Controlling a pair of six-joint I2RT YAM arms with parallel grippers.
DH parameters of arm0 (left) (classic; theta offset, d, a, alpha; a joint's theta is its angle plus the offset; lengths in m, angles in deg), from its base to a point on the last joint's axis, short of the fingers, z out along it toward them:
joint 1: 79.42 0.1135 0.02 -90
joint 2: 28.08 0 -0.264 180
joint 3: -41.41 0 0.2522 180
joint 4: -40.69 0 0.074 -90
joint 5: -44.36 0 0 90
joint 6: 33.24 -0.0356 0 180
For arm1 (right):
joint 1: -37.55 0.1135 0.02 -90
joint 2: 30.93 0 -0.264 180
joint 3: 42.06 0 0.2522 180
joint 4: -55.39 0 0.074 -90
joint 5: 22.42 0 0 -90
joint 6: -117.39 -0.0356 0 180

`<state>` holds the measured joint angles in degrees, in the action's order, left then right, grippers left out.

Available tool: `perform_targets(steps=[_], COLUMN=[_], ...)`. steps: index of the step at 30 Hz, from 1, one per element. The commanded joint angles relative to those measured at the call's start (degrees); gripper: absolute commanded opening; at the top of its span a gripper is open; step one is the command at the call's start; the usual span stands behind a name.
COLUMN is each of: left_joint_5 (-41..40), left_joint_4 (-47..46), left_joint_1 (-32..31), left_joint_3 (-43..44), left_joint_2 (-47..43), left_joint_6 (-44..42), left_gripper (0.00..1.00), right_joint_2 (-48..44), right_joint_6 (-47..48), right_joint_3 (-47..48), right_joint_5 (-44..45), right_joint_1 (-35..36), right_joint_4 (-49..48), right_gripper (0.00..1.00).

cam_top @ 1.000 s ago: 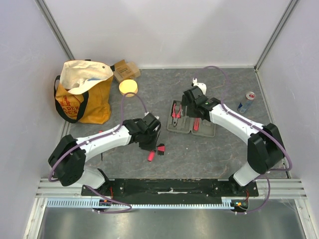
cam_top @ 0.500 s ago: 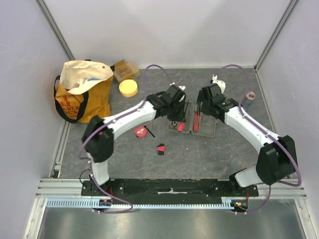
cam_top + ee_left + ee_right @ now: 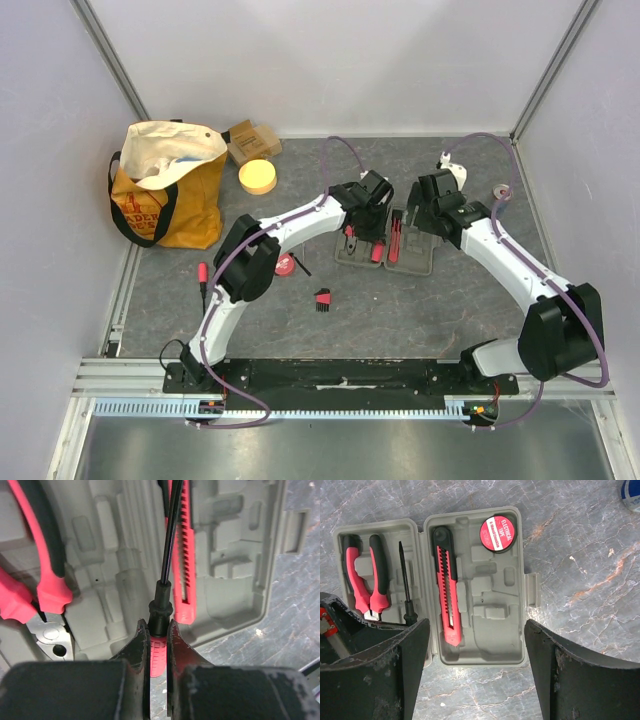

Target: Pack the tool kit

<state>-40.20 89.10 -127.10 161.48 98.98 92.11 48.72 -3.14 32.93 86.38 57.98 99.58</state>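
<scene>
The tool kit's grey-green case (image 3: 490, 625) lies open on the table. Its left half holds red-and-black pliers (image 3: 364, 577); its right half holds a red utility knife (image 3: 446, 592) and a roll of electrical tape (image 3: 496, 534). My left gripper (image 3: 157, 642) is shut on the red handle of a thin black screwdriver (image 3: 158, 652), whose shaft lies along the left half beside the hinge (image 3: 404, 577). My right gripper (image 3: 476, 625) hangs wide open above the case's right half, holding nothing. In the top view both grippers, left (image 3: 352, 238) and right (image 3: 420, 225), sit over the case (image 3: 415, 262).
A red tape measure (image 3: 285, 263), a small hex-key set (image 3: 322, 298) and a red-handled tool (image 3: 203, 273) lie loose on the table's left. At the back left stand an orange-and-cream tote bag (image 3: 165, 190), a cardboard box (image 3: 250, 140) and a yellow roll (image 3: 258, 176). A can (image 3: 497, 192) stands at the right.
My left arm has swung from the near-left table across to the case, still shut. The right gripper has drawn back toward the case's far right and stayed open.
</scene>
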Motion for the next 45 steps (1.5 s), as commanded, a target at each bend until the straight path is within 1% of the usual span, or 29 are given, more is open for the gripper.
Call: perform_targets(steps=[1,4,7,9,15,16,19,21,23,25,27,30,33,35,42,45], left_joint_5=[-2.0,-2.0,0.0,0.6,1.1,1.0,0.7,0.2,-0.4,-0.5,0.3,2.3,4.9,5.5,6.6,7.1], left_joint_4=[0.9,0.9,0.9,1.2,1.2,1.2,1.2,1.1,1.1,0.2,-0.7,-1.3,-2.8,-3.2,-3.1,-2.6], left_joint_1=[0.6,0.7,1.2,1.3,1.4,1.4,1.5,1.5,1.5,1.7,2.0,2.7,3.6,4.0,4.4,4.4], left_joint_3=[1.7,1.3,1.1,0.9,0.1,0.2,0.5,0.3,-0.3,-1.6,-2.9,-4.4,-6.5,-6.9,-7.0,-6.7], left_joint_2=[0.9,1.5,2.6,2.9,2.5,2.5,2.0,1.1,0.2,-0.8,-1.2,-1.0,-1.3,-1.6,-1.1,-0.7], left_joint_6=[2.5,3.3,4.1,4.5,4.5,4.4,4.4,4.4,4.4,4.5,5.2,6.9,8.0,8.1,7.5,7.1], left_gripper=[0.02,0.03,0.05,0.13,0.41,0.44,0.46,0.45,0.41,0.34,0.27,0.21,0.19,0.19,0.16,0.13], right_joint_2=[-2.2,-2.1,-1.8,-1.7,-1.1,-0.9,-0.6,-0.5,-0.2,0.4,1.4,4.5,7.9,9.9,18.9,22.2], right_joint_6=[0.7,0.8,0.9,0.9,0.7,0.7,0.6,0.6,0.6,1.3,1.8,2.3,2.1,1.8,1.5,1.7], right_joint_3=[-0.7,-0.6,-0.7,-0.6,0.4,0.6,1.2,1.6,2.0,2.4,2.7,4.1,5.5,6.1,10.9,13.5], right_joint_5=[-0.3,-0.7,-1.0,-1.1,-1.7,-1.8,-2.2,-2.4,-3.1,-5.3,-7.5,-11.2,-14.1,-15.9,-16.9,-16.3], right_joint_1=[-0.6,-0.9,-0.9,-1.0,-1.0,-1.1,-1.0,-1.1,-1.1,-1.0,-1.1,-0.9,-0.9,-0.8,0.7,1.8], right_joint_4=[-0.4,-0.4,-0.5,-0.5,-0.6,-0.5,-0.5,-0.6,-0.8,-1.6,-3.0,-4.3,-6.3,-8.1,-10.3,-10.6], right_gripper=[0.83,0.82,0.82,0.82,0.82,0.82,0.82,0.82,0.81,0.79,0.73,0.59,0.49,0.44,0.32,0.28])
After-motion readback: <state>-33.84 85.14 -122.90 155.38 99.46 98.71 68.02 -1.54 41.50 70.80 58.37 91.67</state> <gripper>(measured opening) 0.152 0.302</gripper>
